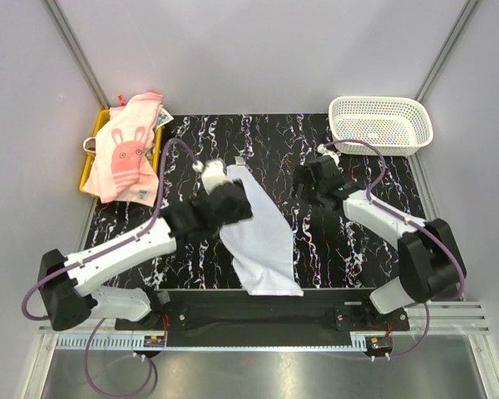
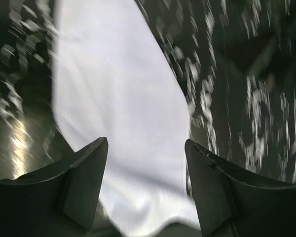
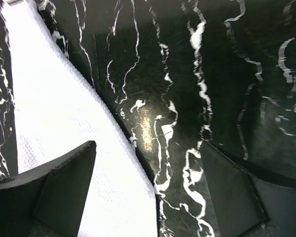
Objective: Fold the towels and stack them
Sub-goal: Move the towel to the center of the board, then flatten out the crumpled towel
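Observation:
A pale blue-white towel (image 1: 266, 241) lies spread on the black marbled mat (image 1: 266, 141), running diagonally from centre toward the near edge. My left gripper (image 1: 229, 198) hovers over its far left end. In the left wrist view the left gripper (image 2: 145, 145) is open, the towel (image 2: 118, 89) below it, nothing pinched. My right gripper (image 1: 309, 179) is open to the right of the towel. In the right wrist view the right gripper (image 3: 148, 145) is above the towel's edge (image 3: 49, 113) and bare mat. More towels, a pink bunny one (image 1: 125, 154) on top, are piled at the far left.
The pink pile rests on a yellow tray (image 1: 90, 170) at the mat's far left corner. A white lattice basket (image 1: 381, 125) stands at the far right. Grey walls close in the back and both sides.

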Robot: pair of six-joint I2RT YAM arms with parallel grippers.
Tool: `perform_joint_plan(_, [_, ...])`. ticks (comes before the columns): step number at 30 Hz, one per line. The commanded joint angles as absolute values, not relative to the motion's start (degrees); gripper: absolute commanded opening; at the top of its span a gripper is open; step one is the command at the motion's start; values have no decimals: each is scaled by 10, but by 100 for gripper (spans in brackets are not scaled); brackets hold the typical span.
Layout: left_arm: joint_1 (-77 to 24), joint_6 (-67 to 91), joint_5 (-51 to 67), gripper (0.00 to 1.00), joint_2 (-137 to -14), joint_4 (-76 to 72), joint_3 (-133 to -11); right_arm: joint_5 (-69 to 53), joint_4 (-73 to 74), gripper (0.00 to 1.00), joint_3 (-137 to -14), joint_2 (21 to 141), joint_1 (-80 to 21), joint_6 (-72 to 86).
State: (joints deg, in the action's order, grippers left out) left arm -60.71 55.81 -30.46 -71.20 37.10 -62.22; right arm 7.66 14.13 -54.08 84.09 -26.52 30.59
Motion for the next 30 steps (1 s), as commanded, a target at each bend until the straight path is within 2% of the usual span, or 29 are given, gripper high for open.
perform_joint_plan(1, [-495,485,-312,70,-750,304,-622,28,71,93,-583,898,-265,318])
perform_joint_plan(2, [-440,477,-297,70,-770,297,-634,23,73,92,-598,916,-265,316])
perform_joint_plan(5, [-360,440,-242,69,-868,267,-685,-7,72,89,-649,980,-265,309])
perform_joint_plan(11, [-265,378,-132,67,-1054,229,-803,-58,63,84,-686,1050,-270,323])
perform_joint_plan(15, [-227,342,-85,67,-1141,225,-868,-55,62,82,-693,1079,-281,323])
perform_joint_plan(22, [-190,300,13,67,-1225,194,-929,-39,65,78,-695,1115,-305,322])
perform_joint_plan(26, [-186,301,35,67,-1254,196,-961,-20,78,71,-694,1123,-305,317])
perform_joint_plan(30, [-186,307,39,64,-1285,213,-993,-4,89,68,-693,1117,-305,308])
